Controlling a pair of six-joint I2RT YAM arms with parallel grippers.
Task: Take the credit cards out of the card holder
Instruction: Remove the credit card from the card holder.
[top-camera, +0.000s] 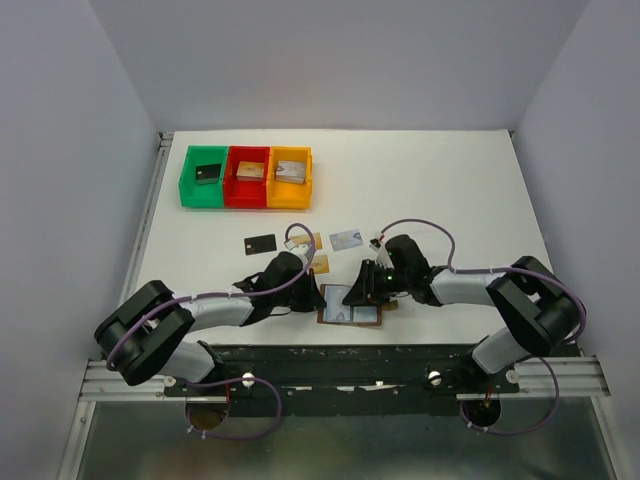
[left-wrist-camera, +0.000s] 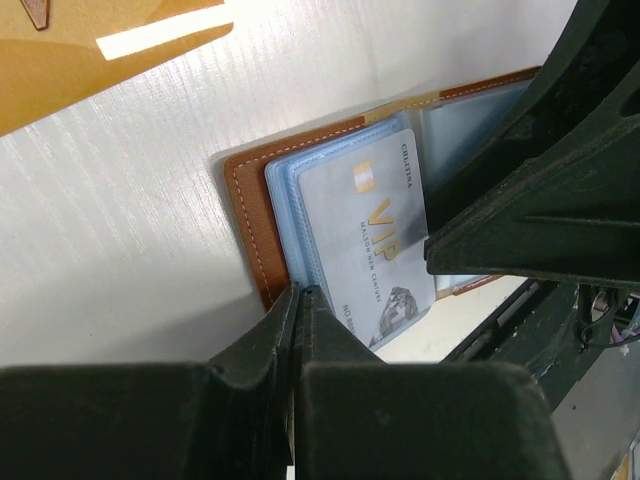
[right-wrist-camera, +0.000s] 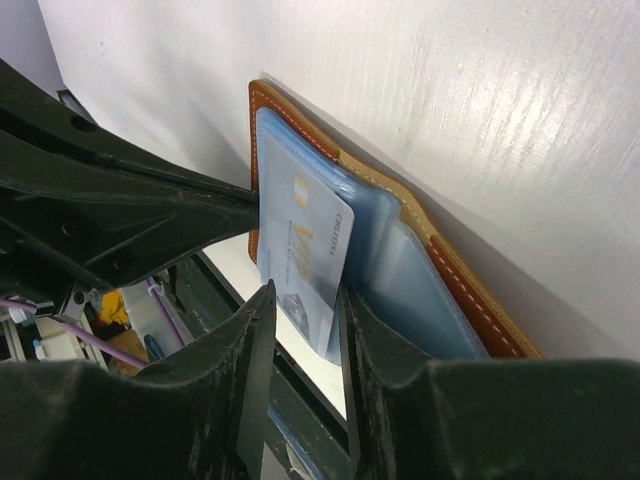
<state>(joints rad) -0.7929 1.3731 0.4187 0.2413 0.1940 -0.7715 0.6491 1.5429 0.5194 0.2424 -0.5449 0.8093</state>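
White table (top-camera: 450, 180), pale card (right-wrist-camera: 300, 240) within right gripper (right-wrist-camera: 306, 295)

Lab: white-walled booth (top-camera: 340, 60), arm rail (top-camera: 340, 375)

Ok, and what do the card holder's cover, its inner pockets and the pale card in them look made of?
The card holder cover: probably leather or imitation, matte tan with pale stitching along the edge. The inner pockets: soft translucent blue plastic, slightly glossy, in layers. The card: stiff plastic, silvery sheen, gold VIP print.
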